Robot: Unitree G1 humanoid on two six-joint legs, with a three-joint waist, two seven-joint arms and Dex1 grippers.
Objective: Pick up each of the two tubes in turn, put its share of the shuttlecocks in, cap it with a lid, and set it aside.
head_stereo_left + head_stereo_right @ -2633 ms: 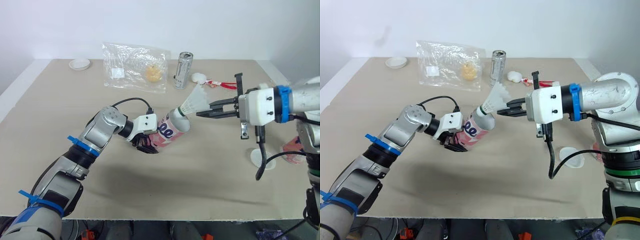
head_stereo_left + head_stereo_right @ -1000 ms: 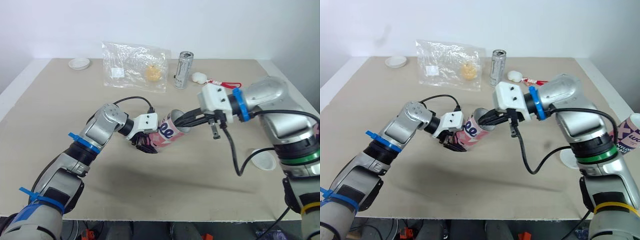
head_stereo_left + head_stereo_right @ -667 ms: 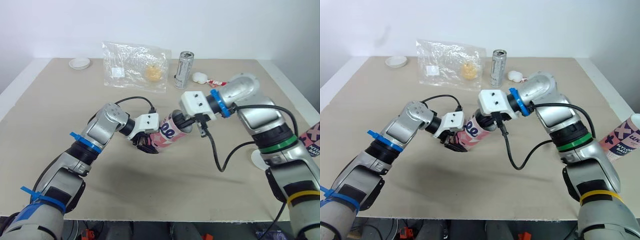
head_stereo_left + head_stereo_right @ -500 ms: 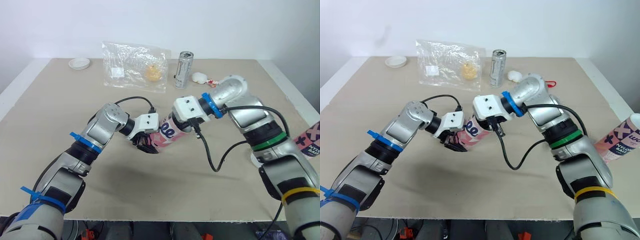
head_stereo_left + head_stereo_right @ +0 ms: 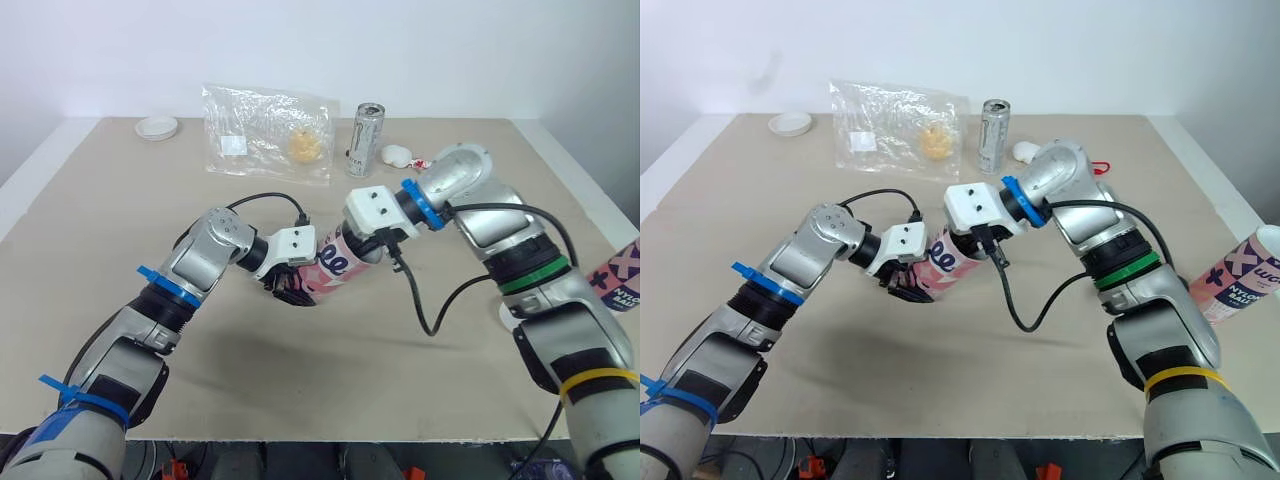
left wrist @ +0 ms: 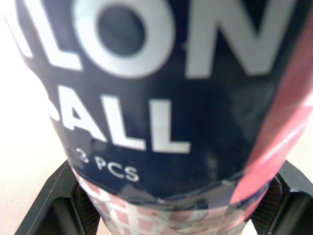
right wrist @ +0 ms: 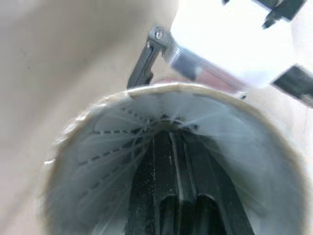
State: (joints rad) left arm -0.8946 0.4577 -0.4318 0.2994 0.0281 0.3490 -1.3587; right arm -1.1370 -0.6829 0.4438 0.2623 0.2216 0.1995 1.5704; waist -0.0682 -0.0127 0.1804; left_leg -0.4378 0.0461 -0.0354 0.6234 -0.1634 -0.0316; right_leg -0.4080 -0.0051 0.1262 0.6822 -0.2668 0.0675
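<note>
Right wrist view: right gripper (image 7: 171, 142), pinched narrow, seats fragile shuttlecock (image 7: 112, 142) inside light, crushable tube (image 5: 338, 264) clamped near its base by left gripper (image 5: 290, 290).

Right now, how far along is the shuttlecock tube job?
Done: nothing clearly finished. In hand: the left gripper holds the pink tube tilted, and the right gripper is inside its mouth with a shuttlecock. Remaining: cap it with a white lid, set it aside, then do the second tube.

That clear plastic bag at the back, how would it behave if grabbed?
Probably floppy: the clear plastic bag lies crumpled and flat. Likely light; a small yellowish item shows inside. Its glossy film may slip.
</note>
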